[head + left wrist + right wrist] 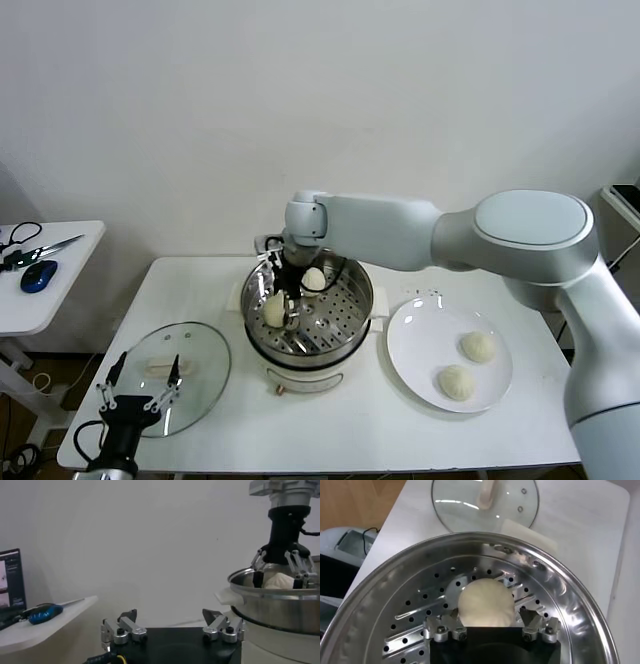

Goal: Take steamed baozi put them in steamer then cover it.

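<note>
- Head view: right gripper (pixel 283 303) is down inside steamer (pixel 345 335) at table (pixel 330 420) centre, its fingers spread around a bun (pixel 274 311) on the tray at 9 o'clock; whether they press the dough cannot be told from here
- Second bun (pixel 314 279) sits on the tray at 12 o'clock
- Two more steamed baozi (pixel 478 346) (pixel 456 382) lie on white plate (pixel 420 345), at 3 o'clock from the pot
- Cover (pixel 200 365) lies flat on the table at 9 o'clock from the pot; left gripper (pixel 140 385) hangs over its 7 o'clock rim, fingers spread, nothing held
- Left wrist view: left gripper (pixel 172 625) fingers wide apart, empty; right gripper (pixel 282 575) reaches into the steel pot (pixel 275 605) with a bun (pixel 278 581) between its fingers
- Right wrist view: bun (pixel 485 602) rests on the perforated tray of the steamer (pixel 560 587), between open fingers (pixel 536 621) that flank it with a gap on each side; cover (pixel 510 500) on the table beyond the rim
</note>
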You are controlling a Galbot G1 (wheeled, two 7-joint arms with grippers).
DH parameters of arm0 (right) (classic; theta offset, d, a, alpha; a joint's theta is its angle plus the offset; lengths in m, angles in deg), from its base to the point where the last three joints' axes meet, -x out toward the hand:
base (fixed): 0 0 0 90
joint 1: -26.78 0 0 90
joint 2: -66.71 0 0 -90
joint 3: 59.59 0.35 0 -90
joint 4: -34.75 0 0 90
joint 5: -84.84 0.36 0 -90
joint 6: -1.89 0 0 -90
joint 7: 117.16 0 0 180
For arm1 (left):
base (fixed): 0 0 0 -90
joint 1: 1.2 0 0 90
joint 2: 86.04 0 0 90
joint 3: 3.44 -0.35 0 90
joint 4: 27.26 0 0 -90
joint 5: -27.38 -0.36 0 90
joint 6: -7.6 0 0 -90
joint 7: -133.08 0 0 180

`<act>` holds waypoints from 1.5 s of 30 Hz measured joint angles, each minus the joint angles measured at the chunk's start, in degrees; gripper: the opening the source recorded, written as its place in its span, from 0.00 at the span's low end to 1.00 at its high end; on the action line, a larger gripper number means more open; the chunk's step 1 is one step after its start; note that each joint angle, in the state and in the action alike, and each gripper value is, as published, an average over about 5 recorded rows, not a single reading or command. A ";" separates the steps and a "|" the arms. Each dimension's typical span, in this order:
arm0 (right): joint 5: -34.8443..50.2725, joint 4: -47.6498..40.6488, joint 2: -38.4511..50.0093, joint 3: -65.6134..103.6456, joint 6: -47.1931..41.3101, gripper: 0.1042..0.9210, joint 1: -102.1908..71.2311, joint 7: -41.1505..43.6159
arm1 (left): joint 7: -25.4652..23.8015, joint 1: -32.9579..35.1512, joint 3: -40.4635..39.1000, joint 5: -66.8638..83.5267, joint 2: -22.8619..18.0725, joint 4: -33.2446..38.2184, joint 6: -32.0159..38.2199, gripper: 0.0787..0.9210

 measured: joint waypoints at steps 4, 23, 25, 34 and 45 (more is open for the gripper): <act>0.74 1.48 1.25 0.28 -0.04 0.88 1.04 0.22 | 0.05 0.00 0.01 -0.04 0.04 0.07 -0.07 0.88; -0.73 17.81 24.83 -1.20 2.71 0.88 13.03 3.31 | 0.11 -0.81 -0.18 -0.96 0.14 0.03 -1.01 0.88; -2.16 20.13 28.56 -1.40 3.08 0.88 13.44 3.48 | 0.12 -0.95 -0.11 -1.14 0.13 -0.09 -1.18 0.88; -10.06 28.61 44.19 -2.81 4.56 0.88 12.30 3.81 | 0.12 -1.33 0.06 -2.11 -0.44 -0.21 -1.93 0.88; -20.61 30.22 54.28 0.66 5.86 0.88 0.54 3.59 | 0.15 -1.40 -0.25 -3.23 -1.55 0.47 -2.57 0.88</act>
